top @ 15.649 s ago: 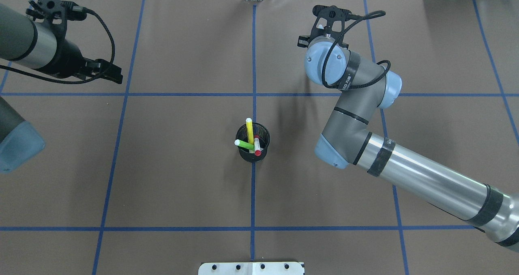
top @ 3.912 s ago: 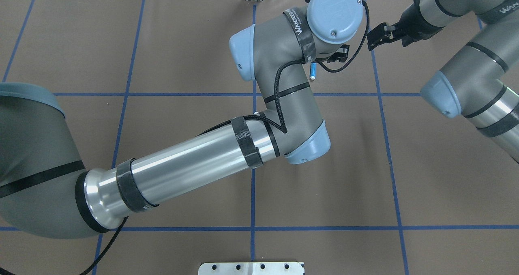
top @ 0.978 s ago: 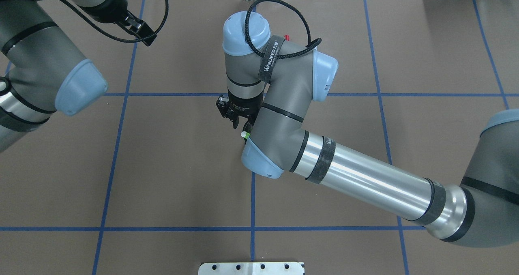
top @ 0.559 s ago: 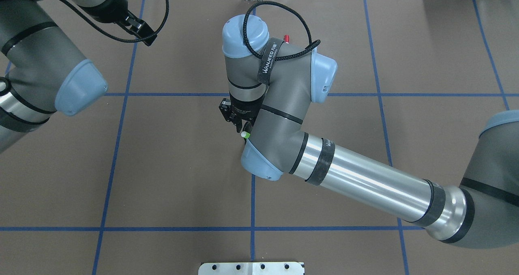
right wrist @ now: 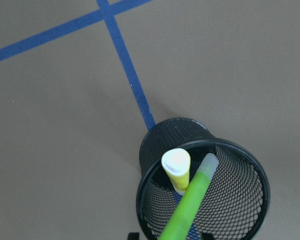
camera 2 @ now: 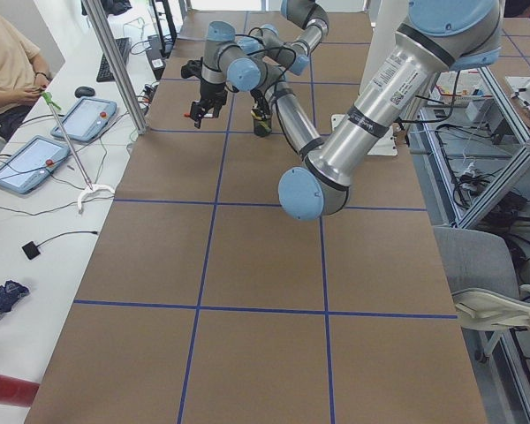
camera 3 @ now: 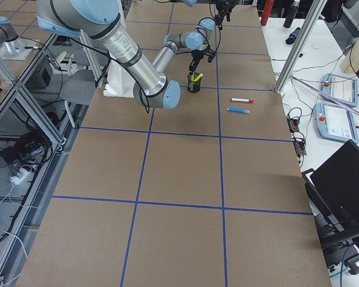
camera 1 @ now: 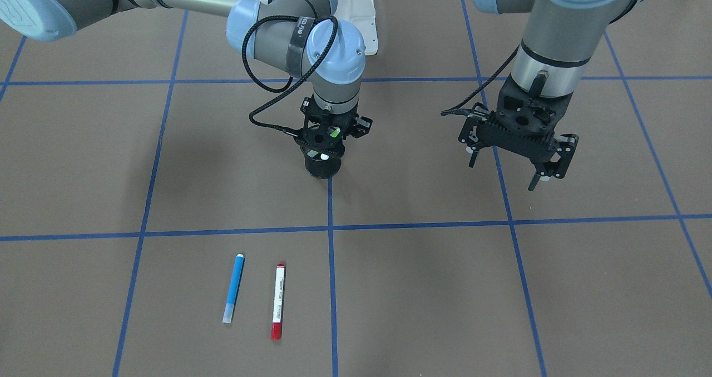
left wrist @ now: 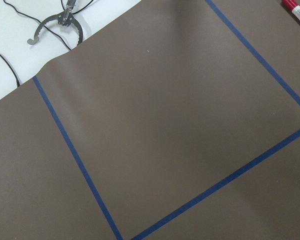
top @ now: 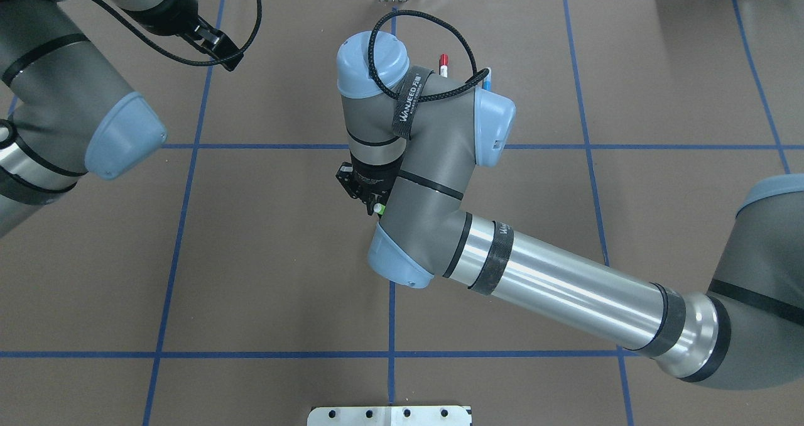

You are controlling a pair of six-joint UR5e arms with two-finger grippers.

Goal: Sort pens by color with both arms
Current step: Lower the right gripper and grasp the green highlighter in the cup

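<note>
Pens sit in two places. Nearest, a blue pen [camera 1: 233, 288] and a red pen [camera 1: 278, 301] lie side by side on the desk [camera 1: 445, 288]. Farther back, a green pen [right wrist: 187, 205] and a yellow pen [right wrist: 176, 167] stand in a black mesh cup [camera 1: 322, 168]. The right arm's fingers [camera 1: 314, 142] seem spread around the green one. They should pinch green alone and lift straight up. The left arm's fingers [camera 1: 558, 157] hang spread and empty.

The table [camera 1: 423, 288] wears brown paper gridded with blue tape [camera 1: 417, 223]. A black mesh cup [camera 1: 322, 167] stands on the centre line. Beyond the cup from the robot, toward its right, a blue pen [camera 1: 233, 288] and a white pen with red ends [camera 1: 277, 301] lie parallel (apart, not touching). Behind the cup sits a white base plate [camera 1: 368, 26].
</note>
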